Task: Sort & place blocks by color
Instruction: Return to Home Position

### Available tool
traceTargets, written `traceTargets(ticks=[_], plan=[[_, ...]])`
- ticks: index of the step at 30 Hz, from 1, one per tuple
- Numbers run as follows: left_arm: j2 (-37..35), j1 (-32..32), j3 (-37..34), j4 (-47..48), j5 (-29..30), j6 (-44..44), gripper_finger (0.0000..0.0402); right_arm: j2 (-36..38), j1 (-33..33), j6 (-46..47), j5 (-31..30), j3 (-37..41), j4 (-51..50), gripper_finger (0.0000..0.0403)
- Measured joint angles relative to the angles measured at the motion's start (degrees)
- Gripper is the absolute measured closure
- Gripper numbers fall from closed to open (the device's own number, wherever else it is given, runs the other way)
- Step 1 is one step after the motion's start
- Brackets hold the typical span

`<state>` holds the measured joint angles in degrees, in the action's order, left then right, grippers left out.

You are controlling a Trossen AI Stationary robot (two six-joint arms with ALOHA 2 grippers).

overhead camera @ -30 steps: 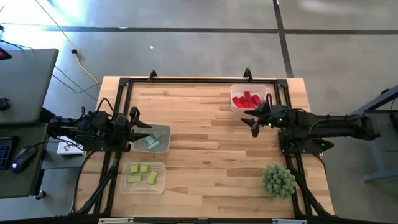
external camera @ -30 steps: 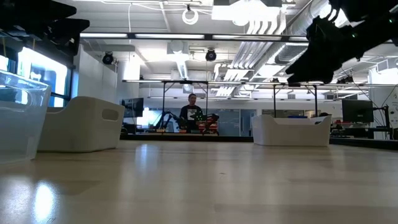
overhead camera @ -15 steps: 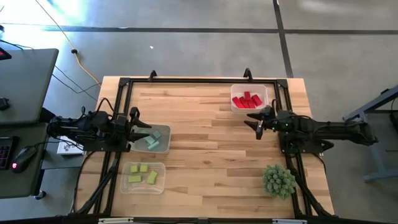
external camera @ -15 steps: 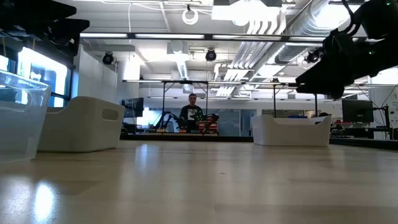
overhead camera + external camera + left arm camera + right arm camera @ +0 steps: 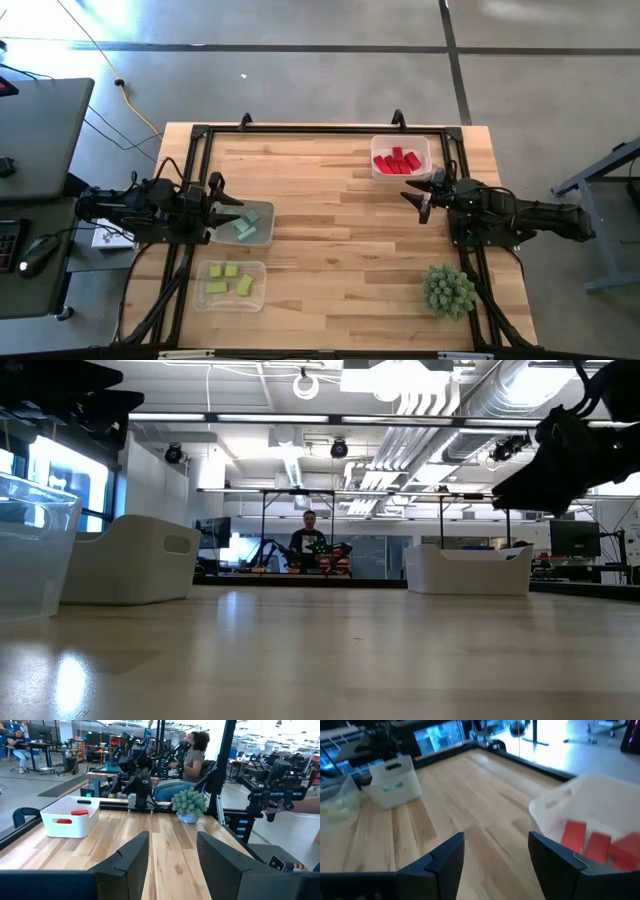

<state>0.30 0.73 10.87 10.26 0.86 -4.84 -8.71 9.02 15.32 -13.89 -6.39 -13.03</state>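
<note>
Red blocks [image 5: 398, 161] lie in a white tray [image 5: 376, 150] at the far right and show again in the right wrist view [image 5: 592, 842]. Teal blocks [image 5: 246, 224] lie in a tray [image 5: 268, 238] at the left. Yellow-green blocks [image 5: 229, 280] lie in a clear tray [image 5: 200, 300] nearer the front. My left gripper [image 5: 232, 213] stands open and level above the teal tray's left side, with nothing between its fingers [image 5: 131, 857]. My right gripper [image 5: 415, 203] hangs open above the table just in front of the red tray, also holding nothing.
A spiky green plant ball [image 5: 448, 290] sits at the near right of the table, in front of the right arm's base. The wooden tabletop [image 5: 330, 230] between the trays is bare. People sit beyond the table in the left wrist view [image 5: 192, 755].
My right gripper has drawn back toward the table's right edge and sunk a little, staying open and holding nothing. The blocks and trays have not moved.
</note>
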Motion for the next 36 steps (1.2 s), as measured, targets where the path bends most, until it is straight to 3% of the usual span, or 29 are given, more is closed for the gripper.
traceTargets(ticks=[10,36], plan=[[0.02,0.00,0.00,-0.01,0.00,0.05,0.0245,5.22,0.00,1.17,-0.02,0.37,-4.61,0.0197],[0.02,-0.02,0.00,0.00,0.00,0.00,0.0245,5.38,0.00,1.17,-2.06,0.37,-4.67,0.0197]])
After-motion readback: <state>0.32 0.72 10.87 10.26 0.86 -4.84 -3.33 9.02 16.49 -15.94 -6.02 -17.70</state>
